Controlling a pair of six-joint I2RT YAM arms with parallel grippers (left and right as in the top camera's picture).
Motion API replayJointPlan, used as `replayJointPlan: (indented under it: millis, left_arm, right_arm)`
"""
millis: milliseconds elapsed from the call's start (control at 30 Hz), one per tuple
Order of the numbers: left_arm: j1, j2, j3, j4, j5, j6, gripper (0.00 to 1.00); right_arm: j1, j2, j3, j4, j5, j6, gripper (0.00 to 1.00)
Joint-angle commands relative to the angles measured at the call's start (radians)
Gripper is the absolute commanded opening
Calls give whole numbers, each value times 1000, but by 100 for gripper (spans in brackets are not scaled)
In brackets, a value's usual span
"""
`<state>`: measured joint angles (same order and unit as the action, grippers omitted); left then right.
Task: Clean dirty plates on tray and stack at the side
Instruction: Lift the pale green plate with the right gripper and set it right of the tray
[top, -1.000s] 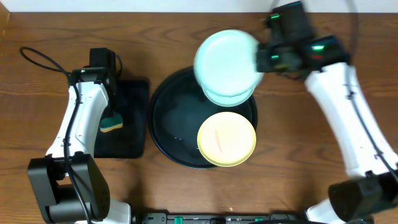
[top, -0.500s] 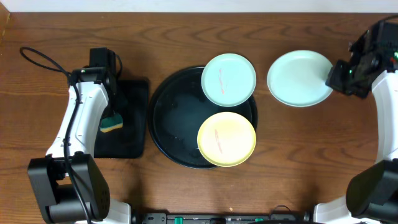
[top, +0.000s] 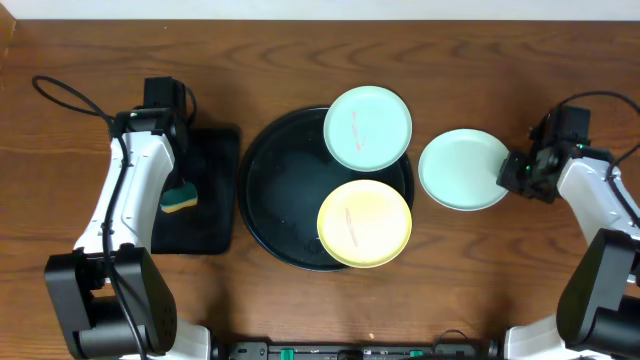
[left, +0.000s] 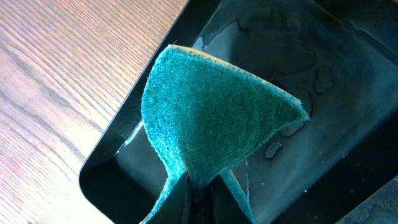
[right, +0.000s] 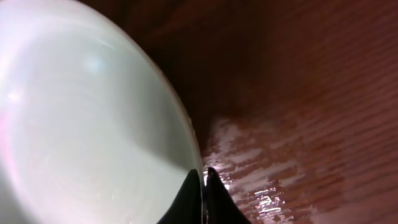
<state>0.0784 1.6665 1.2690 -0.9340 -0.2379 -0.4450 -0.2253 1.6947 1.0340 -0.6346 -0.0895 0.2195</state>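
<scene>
The round black tray (top: 280, 190) holds a pale mint-blue plate (top: 368, 127) on its upper right rim and a pale yellow plate (top: 364, 222) at its lower right. Another mint-blue plate (top: 460, 170) is low over the wood just right of the tray; whether it touches the table I cannot tell. My right gripper (top: 508, 172) is shut on its right rim, and the right wrist view shows the fingers (right: 202, 180) pinching the plate's edge (right: 87, 124). My left gripper (top: 180, 186) is shut on a green sponge (left: 211, 118) over the rectangular tray (left: 311, 124).
The small rectangular black tray (top: 215, 150) lies left of the round tray and looks wet inside. My left arm's black cable (top: 60, 90) loops over the wood at the far left. Bare wood lies right of the round tray around the held plate.
My right arm carried the mint-blue plate from above the tray's far side out to the right, then back down close beside the tray. The left arm and sponge stayed still.
</scene>
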Motion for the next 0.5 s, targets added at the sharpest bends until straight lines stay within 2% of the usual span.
replayJointPlan:
  millis: [0, 167, 367, 467]
  left_arm:
    - [4, 1, -4, 4, -5, -6, 7]
    - [4, 1, -4, 8, -5, -5, 8]
    - [4, 1, -4, 9, -5, -6, 7]
    - [4, 1, -4, 9, -5, -6, 7]
  right_arm:
    - [-3, -6, -10, 10, 10, -8, 19]
    - [-3, -6, 72, -91, -80, -15, 29]
    - [39, -6, 343, -387, -265, -117, 35]
    - [94, -6, 424, -466, -297, -128, 40]
